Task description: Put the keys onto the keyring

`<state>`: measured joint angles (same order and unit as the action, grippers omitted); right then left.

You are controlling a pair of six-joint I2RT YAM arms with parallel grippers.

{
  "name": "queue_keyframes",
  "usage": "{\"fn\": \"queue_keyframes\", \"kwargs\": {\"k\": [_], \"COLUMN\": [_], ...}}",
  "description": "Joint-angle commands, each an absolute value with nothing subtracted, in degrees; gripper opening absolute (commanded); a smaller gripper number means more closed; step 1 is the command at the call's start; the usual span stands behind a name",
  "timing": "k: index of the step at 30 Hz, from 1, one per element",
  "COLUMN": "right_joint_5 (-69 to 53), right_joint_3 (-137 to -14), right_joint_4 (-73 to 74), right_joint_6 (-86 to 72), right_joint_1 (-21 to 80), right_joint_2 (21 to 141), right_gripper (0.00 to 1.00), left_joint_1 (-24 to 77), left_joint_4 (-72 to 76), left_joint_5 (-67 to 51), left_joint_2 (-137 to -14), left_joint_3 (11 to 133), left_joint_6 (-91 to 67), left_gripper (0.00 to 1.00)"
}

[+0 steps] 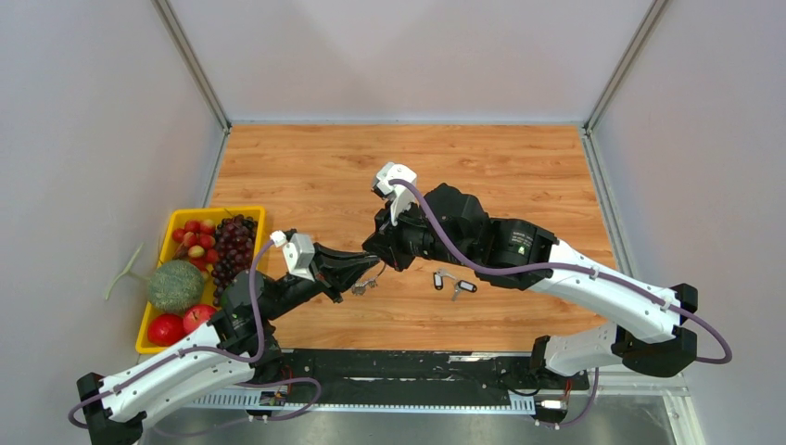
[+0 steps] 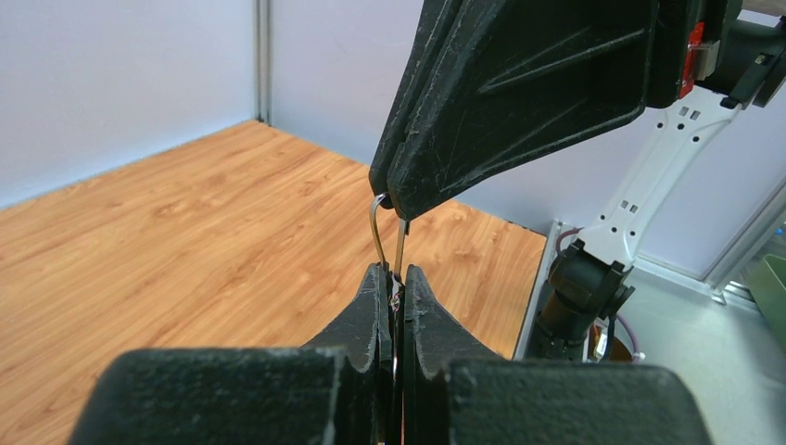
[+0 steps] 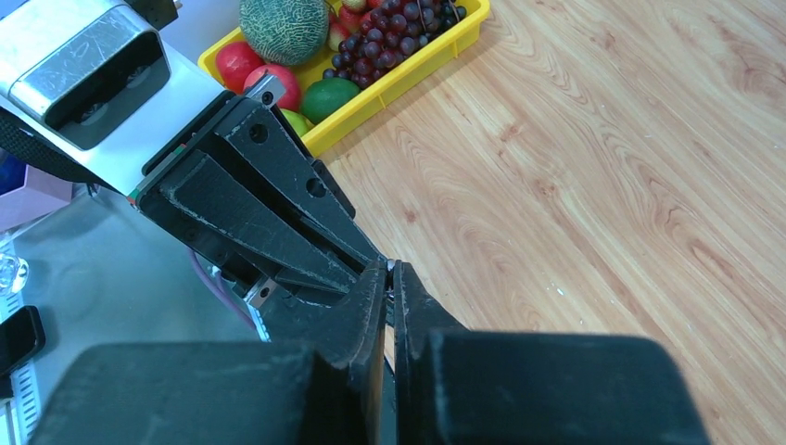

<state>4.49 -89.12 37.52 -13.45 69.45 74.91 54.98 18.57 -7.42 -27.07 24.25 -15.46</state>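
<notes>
The wooden bench (image 1: pixel 306 176) carries a yellow tray (image 1: pixel 219 210) of fruit at its left edge. The overhead view shows a melon (image 1: pixel 174 285) and dark grapes (image 1: pixel 234 250) in it. Only the right wrist view shows a green lime (image 3: pixel 331 96) as well.

The two arms meet tip to tip over the bench's near middle. The left gripper (image 2: pixel 395 278) is nearly closed, pinching the keyring (image 2: pixel 375 232). The right gripper (image 3: pixel 389 278) is likewise narrow on the wire, though its own camera barely shows the ring.

From the left wrist, two thin strands of the ring run upright from the lower fingertips to the other gripper's tips above. From overhead the wire is just visible, and a small silver cluster (image 1: pixel 363 287) hangs below the tips.

The keys (image 1: pixel 438 280) lie on the bench just right of the grippers, close together and apart from the ring. The right one (image 1: pixel 464 286) lies roughly crosswise, black head rightward.

Small print on the right arm's joint (image 1: pixel 515 243) is too small to read.
</notes>
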Motion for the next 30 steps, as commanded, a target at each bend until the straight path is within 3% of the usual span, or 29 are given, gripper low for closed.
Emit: {"fn": "queue_keyframes", "kwargs": {"k": [1,4,11,17,19,30], "right_joint_5": [4.7,4.8,5.4,7.5,8.7,15.5], "right_joint_3": [-91.7,-91.6,-90.1,-88.3,-87.9,-88.1], "right_joint_4": [37.6,37.6,36.0,33.8,33.3,33.0], "right_joint_6": [-14.3,-14.3,-14.5,-15.3,-15.4,-16.2], "right_joint_1": [69.2,69.2,69.3,69.4,69.7,70.9], "right_joint_2": [75.1,75.4,75.0,73.8,73.5,71.9], "right_gripper": [0.06,0.00,0.00,0.00,0.00,0.00], "left_joint_1": [54.8,54.8,54.8,54.8,54.8,54.8], "left_joint_4": [20.1,20.3,20.5,21.4,22.0,23.0], "left_joint_5": [-7.6,-7.6,-8.1,-7.0,-7.6,-4.7], "left_joint_2": [-26.5,-26.4,-25.9,-24.9,-24.9,-27.0], "left_joint_3": [24.0,24.0,24.0,23.1,23.0,23.8], "left_joint_6": [-14.3,-14.4,-14.5,-15.0,-14.8,-12.8], "left_gripper": [0.00,0.00,0.02,0.43,0.50,0.59]}}
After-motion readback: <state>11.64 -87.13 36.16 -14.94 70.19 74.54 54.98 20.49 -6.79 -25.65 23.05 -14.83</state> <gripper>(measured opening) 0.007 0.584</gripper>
